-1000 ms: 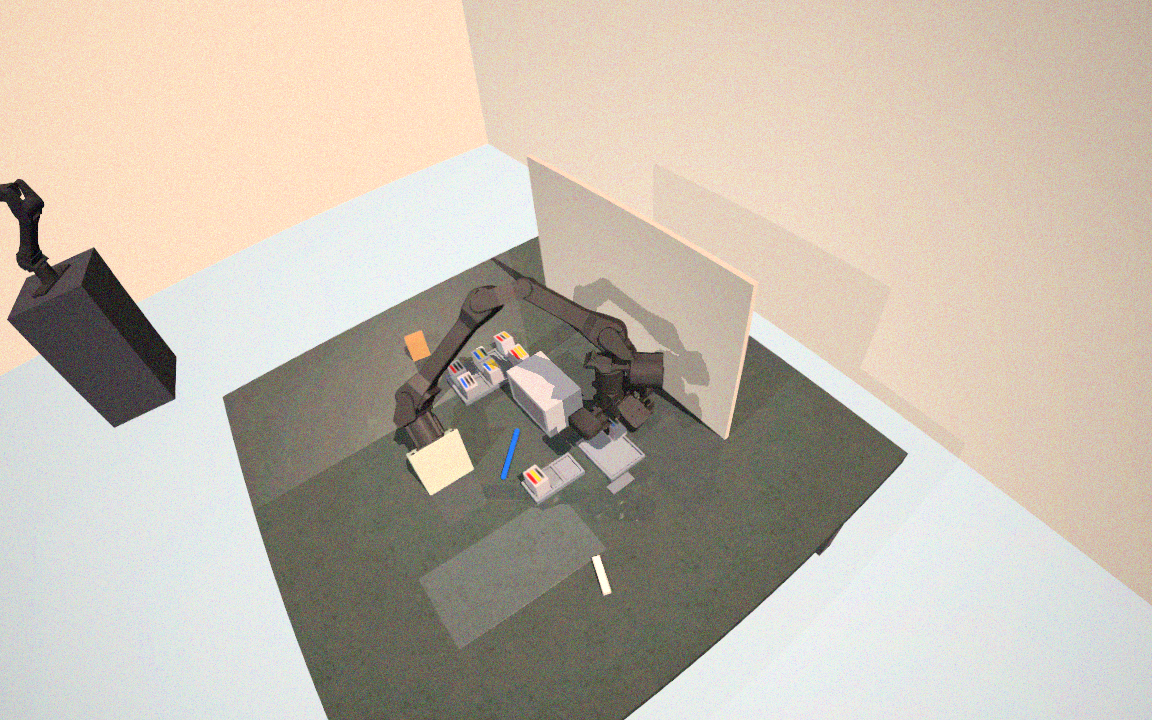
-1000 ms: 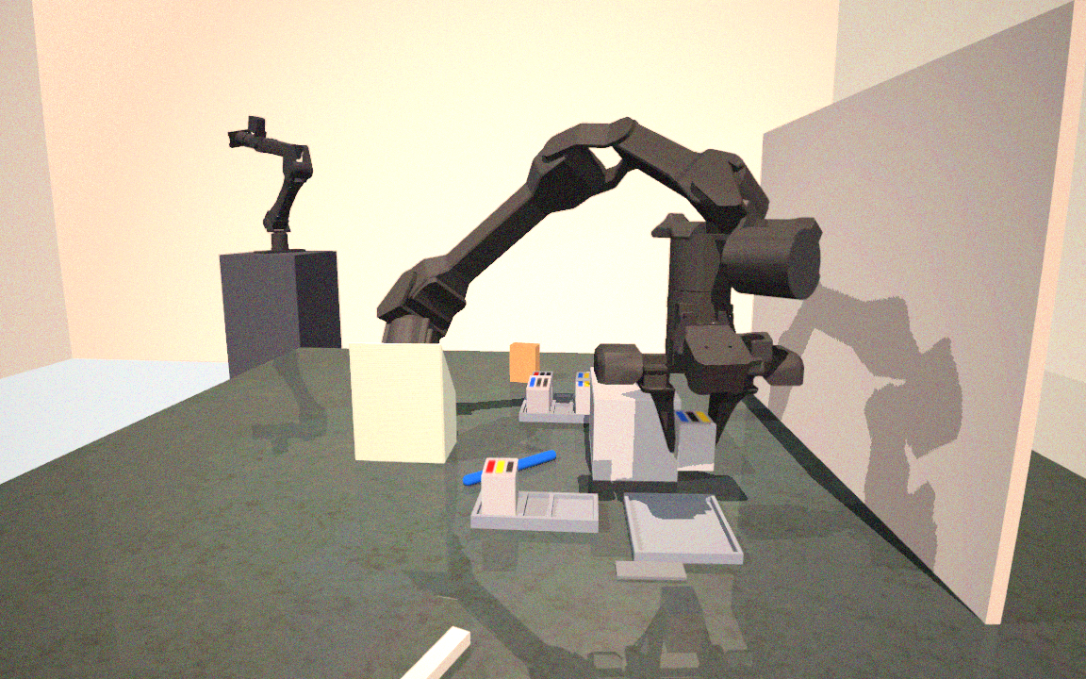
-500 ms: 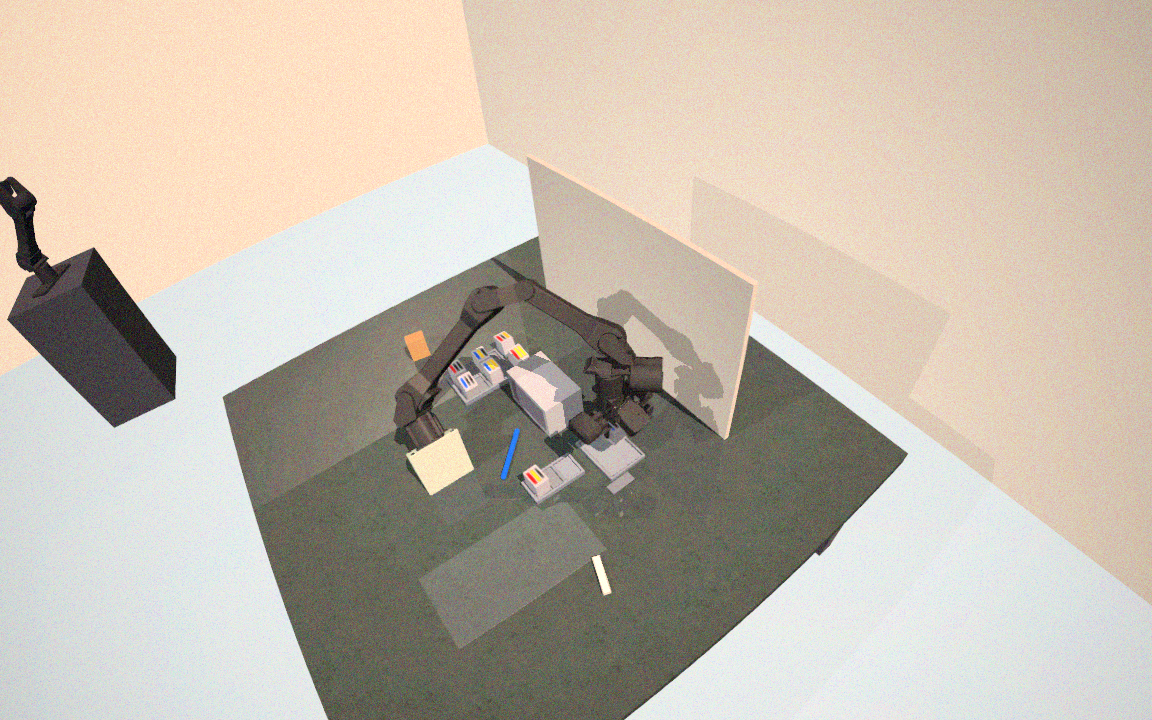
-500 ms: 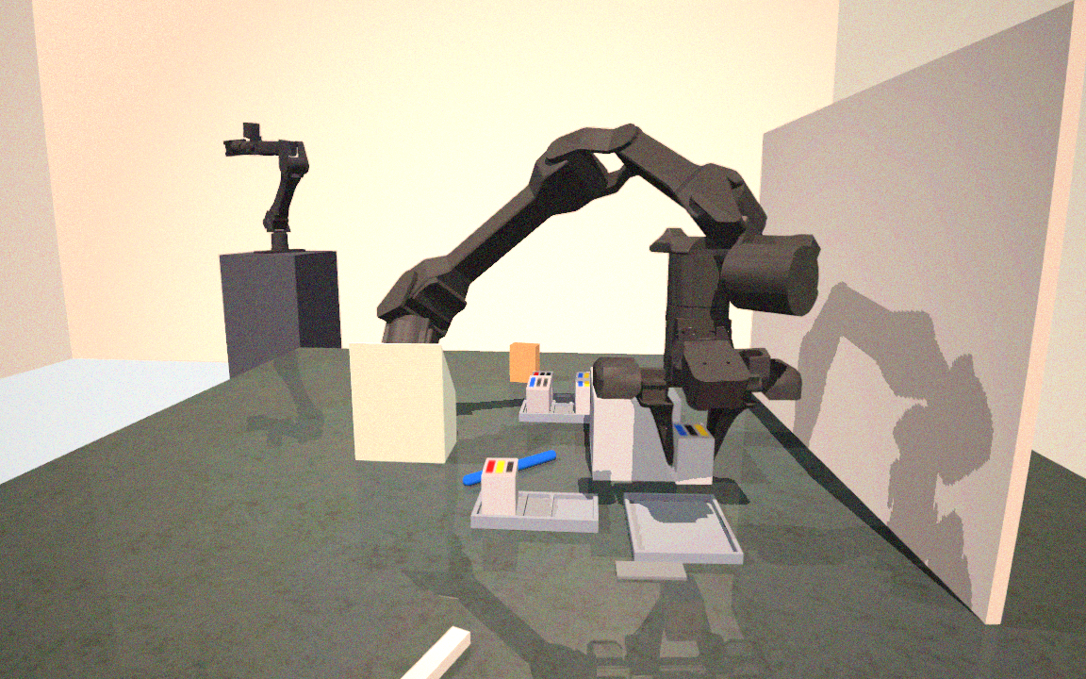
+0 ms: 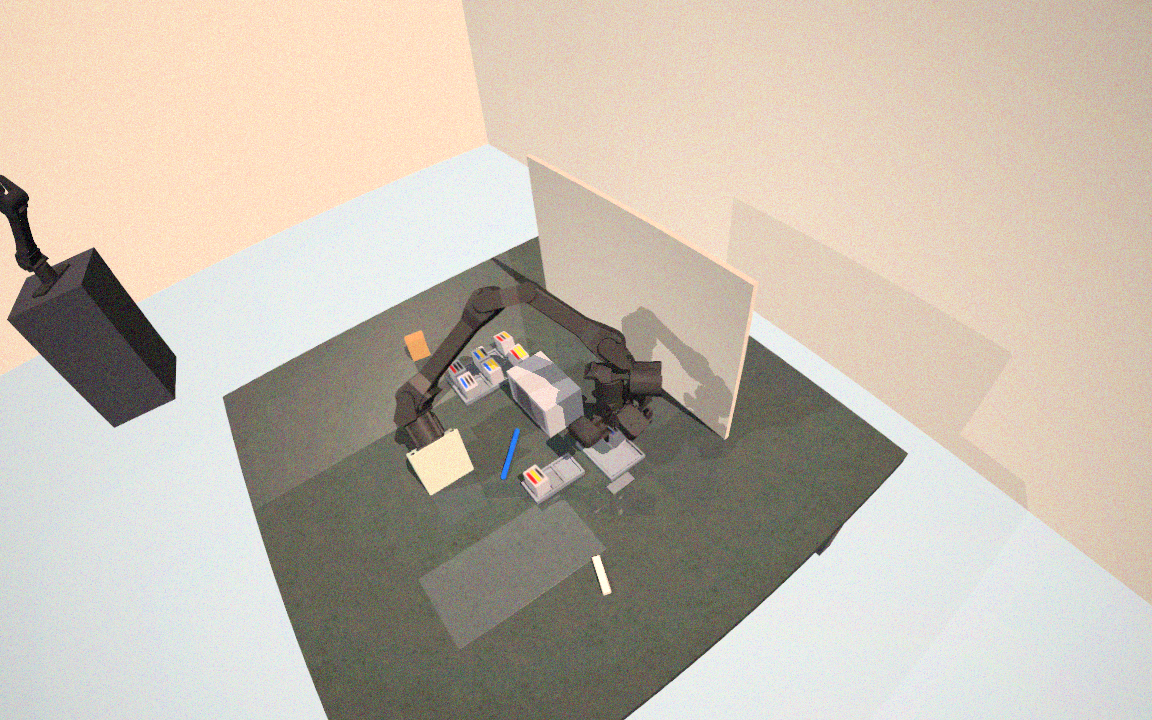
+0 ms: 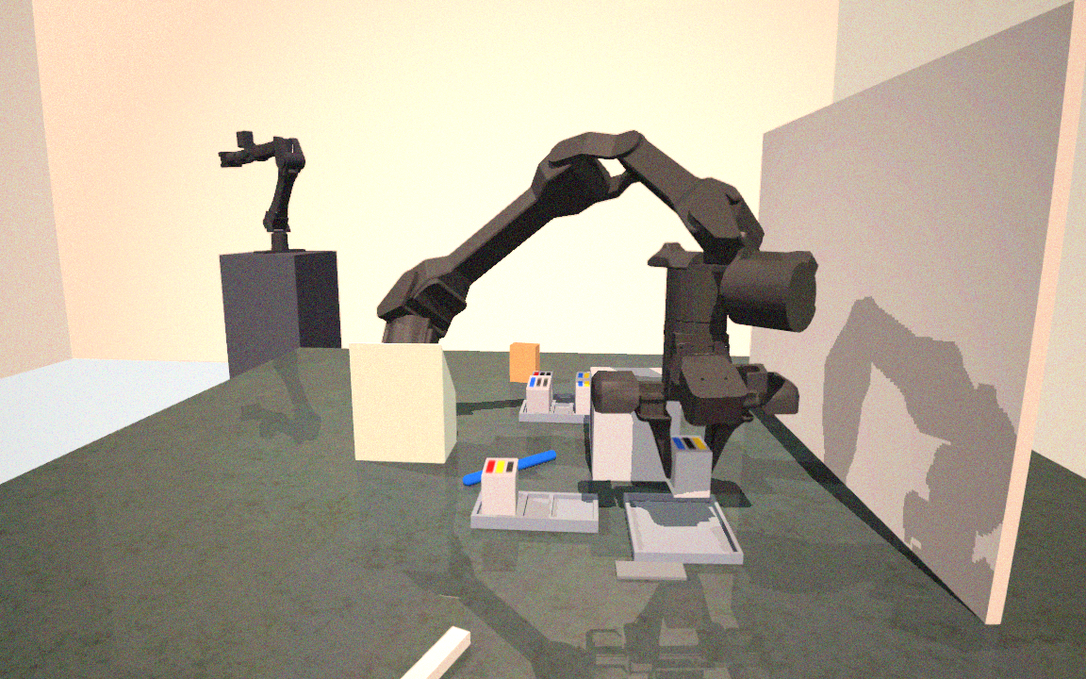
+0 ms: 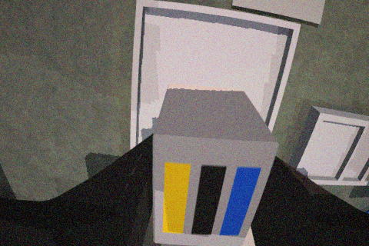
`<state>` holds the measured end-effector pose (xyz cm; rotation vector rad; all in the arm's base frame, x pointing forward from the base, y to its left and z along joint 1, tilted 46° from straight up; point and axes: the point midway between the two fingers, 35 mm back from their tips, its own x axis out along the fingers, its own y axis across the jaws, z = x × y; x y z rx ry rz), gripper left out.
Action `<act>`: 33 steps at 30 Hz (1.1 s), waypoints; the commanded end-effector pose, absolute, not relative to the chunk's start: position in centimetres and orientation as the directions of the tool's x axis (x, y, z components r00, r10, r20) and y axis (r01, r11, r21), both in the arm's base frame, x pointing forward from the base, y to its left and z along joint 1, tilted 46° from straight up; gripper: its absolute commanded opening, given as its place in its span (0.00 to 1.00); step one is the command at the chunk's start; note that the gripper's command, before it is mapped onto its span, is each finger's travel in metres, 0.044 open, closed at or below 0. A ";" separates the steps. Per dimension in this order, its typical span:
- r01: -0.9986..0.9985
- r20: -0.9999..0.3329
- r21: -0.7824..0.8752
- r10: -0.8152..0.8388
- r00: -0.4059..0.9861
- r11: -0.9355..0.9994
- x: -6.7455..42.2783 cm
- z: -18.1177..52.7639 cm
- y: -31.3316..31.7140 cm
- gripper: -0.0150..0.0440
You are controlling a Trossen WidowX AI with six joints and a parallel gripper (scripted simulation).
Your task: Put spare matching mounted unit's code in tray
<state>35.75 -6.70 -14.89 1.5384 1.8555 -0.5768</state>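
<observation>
The pincer (image 6: 688, 447) is clamping a grey spare block (image 7: 212, 169) striped yellow, black and blue, holding it above the far end of the tray (image 6: 724, 549).

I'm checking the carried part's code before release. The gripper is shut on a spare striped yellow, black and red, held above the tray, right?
Not quite: the wrist view shows the spare striped yellow, black and blue, not red. The rest holds: the gripper is shut on it, above the tray.
</observation>
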 end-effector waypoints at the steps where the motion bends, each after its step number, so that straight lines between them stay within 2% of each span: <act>1: 0.976 -0.716 0.070 0.692 -0.096 0.208 35.7 -15.1 -6.4 0.25; 33: 0.976 -0.713 0.070 0.695 -0.097 0.208 34.9 -16.9 -4.3 0.25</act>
